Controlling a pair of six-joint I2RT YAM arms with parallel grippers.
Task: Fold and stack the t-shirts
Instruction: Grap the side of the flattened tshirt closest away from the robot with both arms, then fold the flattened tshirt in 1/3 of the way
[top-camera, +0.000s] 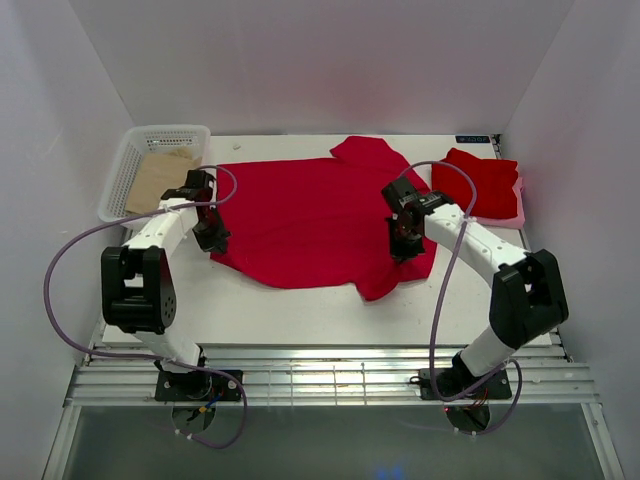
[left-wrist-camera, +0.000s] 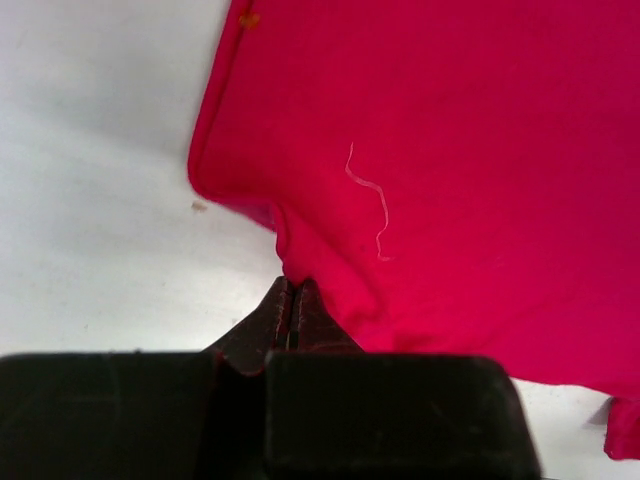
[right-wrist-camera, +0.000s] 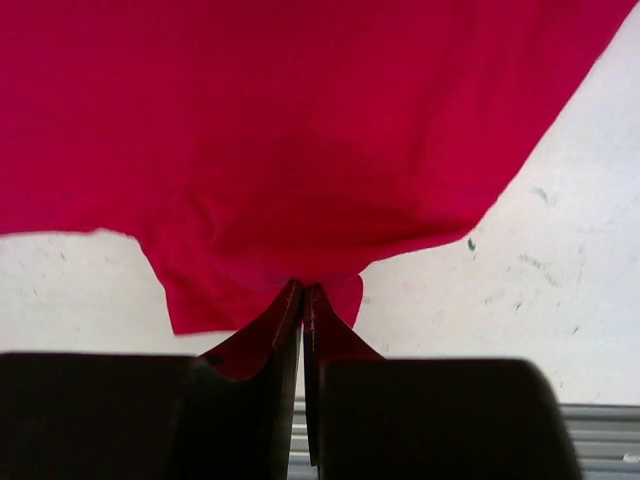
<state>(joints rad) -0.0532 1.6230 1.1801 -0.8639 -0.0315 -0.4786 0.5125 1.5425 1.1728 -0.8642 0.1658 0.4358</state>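
Observation:
A bright red t-shirt (top-camera: 315, 220) lies spread across the middle of the table. My left gripper (top-camera: 212, 238) is shut on its left edge; in the left wrist view the fingertips (left-wrist-camera: 293, 292) pinch a fold of the red cloth (left-wrist-camera: 450, 180). My right gripper (top-camera: 400, 250) is shut on its right edge; in the right wrist view the fingertips (right-wrist-camera: 303, 295) pinch the lifted red cloth (right-wrist-camera: 280, 130). A second red t-shirt (top-camera: 485, 182) lies folded at the back right.
A white basket (top-camera: 125, 170) at the back left holds a tan brown sheet (top-camera: 160, 178). A pale pink piece (top-camera: 519, 205) peeks out under the folded shirt. White walls enclose the table; a slatted rail (top-camera: 320, 375) runs along the near edge.

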